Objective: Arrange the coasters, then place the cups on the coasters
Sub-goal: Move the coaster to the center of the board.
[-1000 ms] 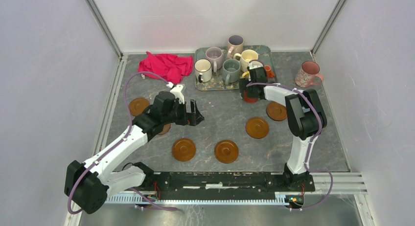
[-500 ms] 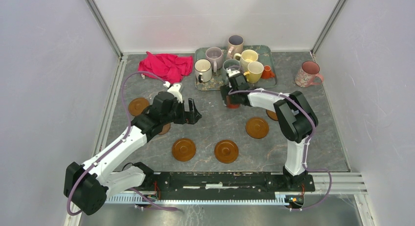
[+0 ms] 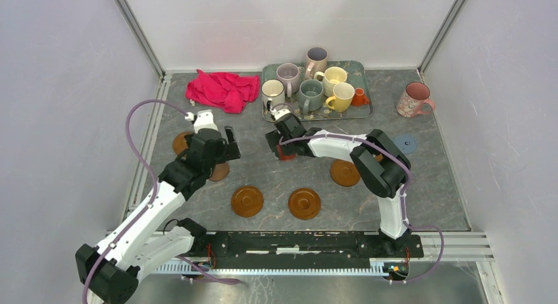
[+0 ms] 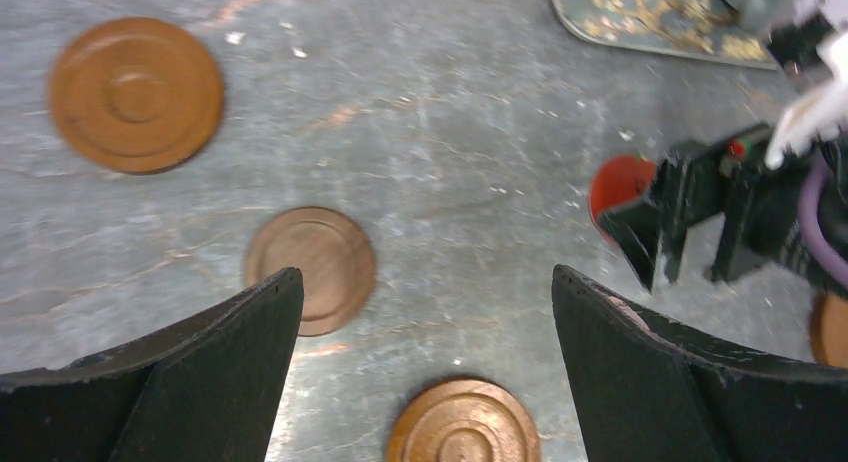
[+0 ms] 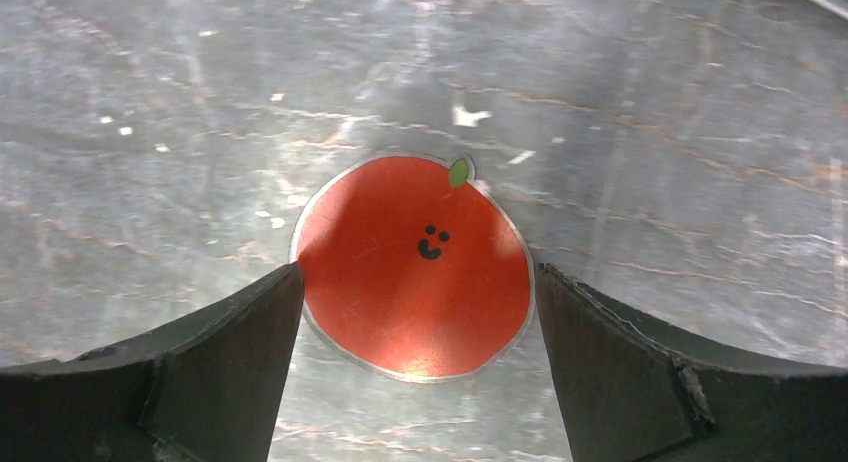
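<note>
Two end effectors: my right end effector pinches the flat round red smiley-face coaster by its rim, at the grey stone table; my left end effector hangs spread, empty. I'm arranging coasters; next, probably placing and releasing.

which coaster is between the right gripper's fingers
The red coaster, printed with a smiley face and green leaf: it lies between the fingers of the right gripper. The brown coasters and the blue coaster lie elsewhere.

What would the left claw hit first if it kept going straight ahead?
Probably the bare grey stone tabletop: the open left gripper points down just right of the dark brown round coaster.
</note>
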### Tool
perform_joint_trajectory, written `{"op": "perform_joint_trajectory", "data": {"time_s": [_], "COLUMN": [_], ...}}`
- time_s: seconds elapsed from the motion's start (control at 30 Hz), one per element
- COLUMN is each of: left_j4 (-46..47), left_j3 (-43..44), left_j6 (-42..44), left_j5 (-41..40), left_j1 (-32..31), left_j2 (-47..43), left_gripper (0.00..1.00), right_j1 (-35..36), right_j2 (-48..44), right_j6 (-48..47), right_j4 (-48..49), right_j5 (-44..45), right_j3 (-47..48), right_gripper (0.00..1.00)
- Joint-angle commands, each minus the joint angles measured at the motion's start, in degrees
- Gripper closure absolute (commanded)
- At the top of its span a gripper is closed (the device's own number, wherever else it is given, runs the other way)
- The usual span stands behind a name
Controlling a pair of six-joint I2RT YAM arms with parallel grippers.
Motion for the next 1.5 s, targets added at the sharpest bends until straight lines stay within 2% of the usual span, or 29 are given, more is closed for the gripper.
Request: {"op": "perform_joint_trajectory", "data": {"time_s": [0.0, 0.17, 0.4, 1.47], "left_j4": [-4.2, -6.9, -6.7, -4.5], "left_j3": [2.5, 1.5, 0.8, -0.4], "left_j6": [-2.8, -3.6, -3.9, -2.9], "left_j5": [-13.2, -20.2, -22.5, -19.7], "left_j1": [0.9, 1.0, 1.0, 1.0], "left_j2": [-3.9, -9.2, -14.1, -14.7], "left_gripper": [0.00, 0.00, 0.00, 0.00], "right_j1": [4.4, 8.0, 11.1, 12.3], "right_j2": [4.1, 5.7, 7.5, 11.2], "right_j6": [2.0, 1.9, 2.0, 0.8], "right_j4": [-5.1, -6.2, -7.8, -9.9], "right_j5": [-2.7, -3.0, -2.6, 0.0], "right_j3": [2.0, 4.7, 7.7, 13.2], "right_gripper": [0.09, 0.09, 0.09, 0.05]}}
